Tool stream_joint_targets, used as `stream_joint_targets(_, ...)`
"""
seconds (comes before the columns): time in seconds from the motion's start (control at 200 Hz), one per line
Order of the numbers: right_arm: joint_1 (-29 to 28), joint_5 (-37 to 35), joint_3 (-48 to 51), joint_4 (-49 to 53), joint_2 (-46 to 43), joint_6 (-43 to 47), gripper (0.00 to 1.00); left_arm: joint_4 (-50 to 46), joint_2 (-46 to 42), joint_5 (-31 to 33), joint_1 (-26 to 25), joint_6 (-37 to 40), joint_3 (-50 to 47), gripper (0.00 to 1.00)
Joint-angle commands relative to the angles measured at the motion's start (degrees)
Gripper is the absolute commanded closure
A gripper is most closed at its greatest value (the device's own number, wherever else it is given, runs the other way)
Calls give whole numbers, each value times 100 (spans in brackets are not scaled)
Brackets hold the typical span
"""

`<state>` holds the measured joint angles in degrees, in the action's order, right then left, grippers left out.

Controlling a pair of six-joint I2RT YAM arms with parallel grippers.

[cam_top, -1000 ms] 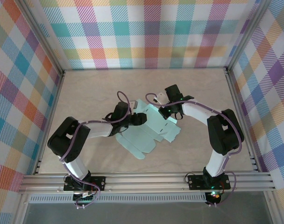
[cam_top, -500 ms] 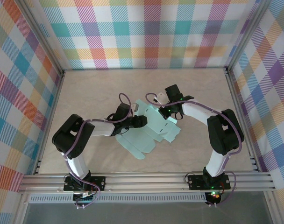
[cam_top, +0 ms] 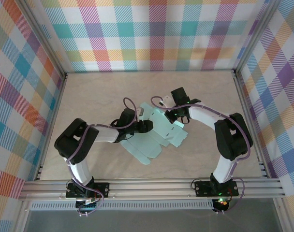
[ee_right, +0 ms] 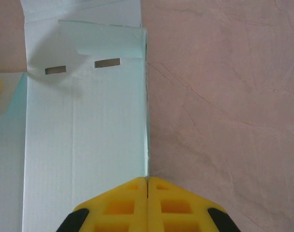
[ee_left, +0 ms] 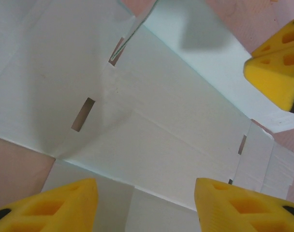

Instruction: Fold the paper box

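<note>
We see the paper box [cam_top: 154, 137] lying as a mostly flat sheet mid-table | left gripper [ee_left: 145, 195] spread wide over its slotted panel, holding nothing | right gripper [ee_right: 147, 181] pinched tight on a raised flap edge at the sheet's far right side | table [cam_top: 89, 92] beneath.

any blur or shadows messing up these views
Left wrist view: soft grey shadows lie across the paper box, and the yellow fingers of the left gripper look slightly soft at the bottom edge. Right wrist view: the table grain is sharp, with a faint shadow by the box's two slots. Top view: even light, no glare, reasonably sharp.
</note>
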<state>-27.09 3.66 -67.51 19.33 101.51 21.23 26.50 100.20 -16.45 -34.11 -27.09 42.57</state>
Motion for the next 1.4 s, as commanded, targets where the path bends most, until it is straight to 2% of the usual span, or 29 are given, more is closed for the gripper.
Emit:
stream_joint_targets(0.0, -79, -26, 20, -40, -175, 100, 100, -542, -697, 360, -63, 417, 5, 43)
stream_joint_targets(0.095, -238, -465, 85, -129, -168, 310, 100, -707, -1152, 425, -1, 672, -3, 42)
stream_joint_targets(0.18, -274, -574, 162, -269, -224, 297, 100, -944, -1463, 643, 77, 894, -16, 41)
stream_joint_targets(0.345, -387, -953, 277, -475, -309, 381, 100, -964, -1783, 725, 488, 932, -237, 41)
stream_joint_targets(0.525, -393, -897, 374, -581, -533, 364, 100, -958, -1950, 797, 760, 864, -409, 40)
stream_joint_targets(0.67, -389, -423, 203, -211, -527, 365, 100, -881, -1830, 568, 863, 872, -369, 38)
stream_joint_targets(0.795, -380, -174, 118, -128, -495, 311, 100, -872, -1672, 415, 838, 1158, -196, 37)
stream_joint_targets(0.87, -387, -301, 89, -181, -517, 296, 100, -1000, -1670, 605, 755, 1467, -58, 37)
stream_joint_targets(1.045, -516, -1009, 196, -466, -728, 549, 100, -971, -1743, 1000, 769, 1572, -3, 37)
stream_joint_targets(1.395, -1244, -2934, 654, -1766, -885, 1728, 100, -580, -1866, 798, 1448, 718, -273, 37)
